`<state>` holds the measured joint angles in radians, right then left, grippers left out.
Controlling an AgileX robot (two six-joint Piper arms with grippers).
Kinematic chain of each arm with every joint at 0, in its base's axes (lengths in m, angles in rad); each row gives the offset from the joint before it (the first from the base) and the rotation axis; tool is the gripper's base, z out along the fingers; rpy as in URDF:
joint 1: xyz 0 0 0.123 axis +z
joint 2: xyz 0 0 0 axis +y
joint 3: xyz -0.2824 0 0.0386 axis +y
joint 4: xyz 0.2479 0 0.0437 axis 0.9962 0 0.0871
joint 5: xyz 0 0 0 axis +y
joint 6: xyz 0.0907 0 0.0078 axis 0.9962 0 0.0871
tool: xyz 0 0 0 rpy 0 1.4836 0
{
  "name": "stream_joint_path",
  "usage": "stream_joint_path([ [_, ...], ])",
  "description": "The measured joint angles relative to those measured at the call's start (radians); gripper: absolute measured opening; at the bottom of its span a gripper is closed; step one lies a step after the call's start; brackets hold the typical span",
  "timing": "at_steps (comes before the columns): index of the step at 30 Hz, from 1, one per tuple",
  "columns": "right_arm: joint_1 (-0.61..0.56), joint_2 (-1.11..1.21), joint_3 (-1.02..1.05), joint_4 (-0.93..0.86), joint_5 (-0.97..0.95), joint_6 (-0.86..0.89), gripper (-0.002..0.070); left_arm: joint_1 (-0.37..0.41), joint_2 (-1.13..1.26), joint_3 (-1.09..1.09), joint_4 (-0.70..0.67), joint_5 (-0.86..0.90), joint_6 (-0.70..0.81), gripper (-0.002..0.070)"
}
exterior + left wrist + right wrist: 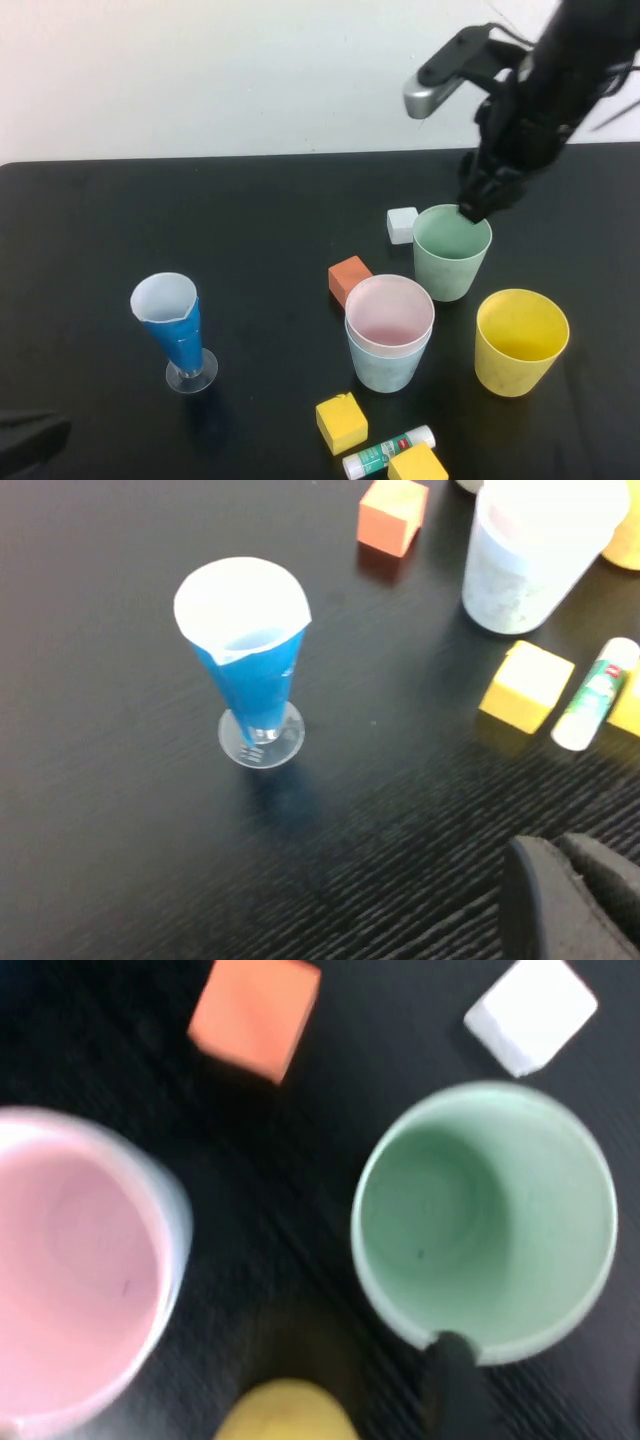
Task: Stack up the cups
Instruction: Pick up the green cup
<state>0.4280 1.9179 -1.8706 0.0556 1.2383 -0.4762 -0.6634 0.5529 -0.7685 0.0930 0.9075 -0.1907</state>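
Observation:
A pink cup [390, 312] sits nested inside a light blue cup [388, 370] near the middle of the black table. Behind them to the right a green cup [452, 262] stands upright and empty. A yellow cup [520, 345] stands alone at the front right. My right gripper [478, 205] hangs over the far right rim of the green cup [480, 1200]. Its jaws are open [540, 1390], with one fingertip [450, 1375] at the rim. My left gripper [570, 900] is shut and empty, high above the table's front left corner [25, 440].
A blue-and-white conical cup [172, 325] on a clear foot stands at the left. An orange block [349, 278] and a white block [402, 224] lie beside the cups. Two yellow blocks [341, 421] [417, 464] and a glue stick [389, 451] lie at the front.

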Motion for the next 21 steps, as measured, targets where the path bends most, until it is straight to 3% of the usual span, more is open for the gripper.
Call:
stream_joint_path([
  [1,0.000,0.030,-0.025,0.000,0.000,0.017,0.0400,0.000,0.000,0.000,0.005,0.000,0.000,0.0001],
  [4,0.000,0.094,-0.072,-0.026,0.000,0.078,0.0475,0.000,0.000,0.000,0.015,0.005,0.000,0.0001],
  [13,-0.019,0.250,-0.128,-0.063,-0.004,0.138,0.0486,0.000,0.000,0.000,0.043,0.052,-0.050,0.0001],
  [15,-0.025,0.276,-0.128,-0.061,-0.004,0.138,0.0424,0.000,0.000,0.000,0.057,0.056,-0.076,0.0001],
  [19,-0.026,0.301,-0.128,-0.056,-0.006,0.118,0.0130,0.000,0.000,0.000,0.066,0.060,-0.102,0.0001],
  [21,-0.026,0.301,-0.142,-0.056,-0.008,0.118,0.0059,0.000,0.000,0.000,0.066,0.062,-0.106,0.0001],
])
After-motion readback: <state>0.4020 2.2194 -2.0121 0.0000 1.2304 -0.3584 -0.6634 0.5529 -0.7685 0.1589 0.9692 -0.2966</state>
